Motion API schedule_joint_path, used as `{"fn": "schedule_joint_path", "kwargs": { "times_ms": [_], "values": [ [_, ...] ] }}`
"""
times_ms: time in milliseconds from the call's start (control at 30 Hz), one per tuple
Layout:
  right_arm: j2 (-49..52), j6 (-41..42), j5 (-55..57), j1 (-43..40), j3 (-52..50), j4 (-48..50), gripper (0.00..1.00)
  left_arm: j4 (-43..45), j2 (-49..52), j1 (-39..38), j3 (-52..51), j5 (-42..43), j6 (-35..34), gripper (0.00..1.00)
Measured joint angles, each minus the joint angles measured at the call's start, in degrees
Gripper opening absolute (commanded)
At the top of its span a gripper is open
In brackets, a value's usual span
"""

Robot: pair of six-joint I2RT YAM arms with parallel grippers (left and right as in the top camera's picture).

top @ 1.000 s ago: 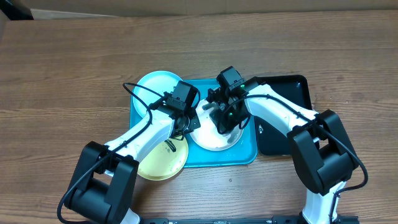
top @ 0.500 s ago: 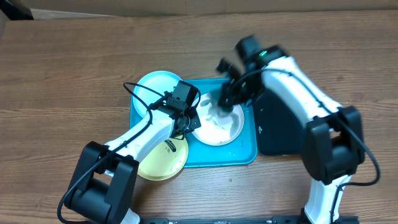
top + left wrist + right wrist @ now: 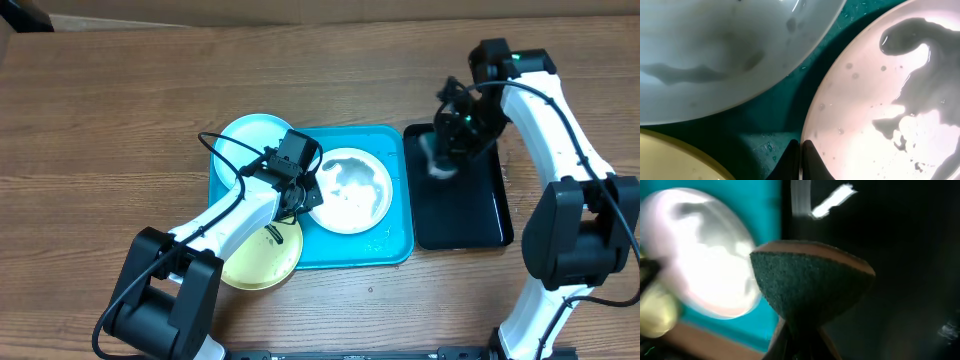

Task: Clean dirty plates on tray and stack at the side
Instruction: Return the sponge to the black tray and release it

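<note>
White plate [image 3: 348, 190] wet on turquoise tray [image 3: 395, 250]; sponge [image 3: 810, 280] held over black tray [image 3: 470, 215].
Overhead: light blue plate [image 3: 245, 140] and yellow-green plate [image 3: 255, 262] overlap the tray's left corners. Left wrist alone: left fingers [image 3: 790, 165] pressed together at the white plate's rim, grey water pooled. Right wrist alone: right fingers [image 3: 781, 342] pinch the sponge, green face camera-side.

Overhead: fixed high above the tray [image 3: 392, 243], looking straight down, wide enough for both trays and both arms. Left wrist: very close over the tray, just left of its centre, looking down at the white plate [image 3: 880, 100] rim. Right wrist: just right of the tray, over the black tray [image 3: 900, 255], looking down past a sponge [image 3: 810, 280]; blurred. Shared by all three: white plate, turquoise tray floor.
</note>
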Motion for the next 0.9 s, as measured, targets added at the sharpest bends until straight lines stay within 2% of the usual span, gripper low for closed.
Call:
{"fn": "schedule_joint_path", "kwargs": {
  "times_ms": [167, 233, 267, 300, 333, 367, 467, 600, 733, 867, 900],
  "values": [
    [0.0, 5.0, 10.4, -0.4, -6.5, 6.8, 0.04, 0.0, 0.0, 0.0, 0.0, 0.0, 0.0, 0.04],
    [0.0, 6.1, 13.2, -0.4, -9.8, 10.7, 0.08, 0.2, 0.0, 0.0, 0.0, 0.0, 0.0, 0.04],
    [0.0, 6.5, 14.1, -0.4, -11.0, 12.3, 0.17, 0.2, 0.0, 0.0, 0.0, 0.0, 0.0, 0.04],
    [0.0, 6.9, 14.8, -0.4, -12.5, 14.2, 0.37, 0.2, 0.0, 0.0, 0.0, 0.0, 0.0, 0.04],
    [0.0, 7.3, 15.3, -0.4, -13.7, 15.4, 0.48, 0.2, 0.0, 0.0, 0.0, 0.0, 0.0, 0.05],
    [0.0, 7.3, 15.7, -0.4, -14.8, 16.4, 0.56, 0.2, 0.0, 0.0, 0.0, 0.0, 0.0, 0.11],
    [0.0, 7.6, 15.5, -0.4, -15.6, 16.3, 0.58, 0.2, 0.0, 0.0, 0.0, 0.0, 0.5, 0.24],
    [0.0, 8.0, 14.2, -0.6, -11.9, 11.2, 0.59, 0.2, 0.0, 0.0, 0.0, 0.0, 0.3, 0.34],
    [0.0, 8.2, 13.2, -2.0, -0.6, 6.5, 0.7, 0.1, 0.0, 0.0, 0.0, 0.0, 0.4, 0.33],
    [-0.4, 9.5, 13.4, -6.0, 6.0, 6.3, 0.71, 0.2, 0.0, 0.0, 0.0, 0.0, 0.4, 0.27],
    [-0.6, 9.7, 13.7, -7.6, 6.7, 6.4, 0.79, 0.2, 0.0, 0.0, 0.0, 0.0, 0.4, 0.27]
  ]
}}
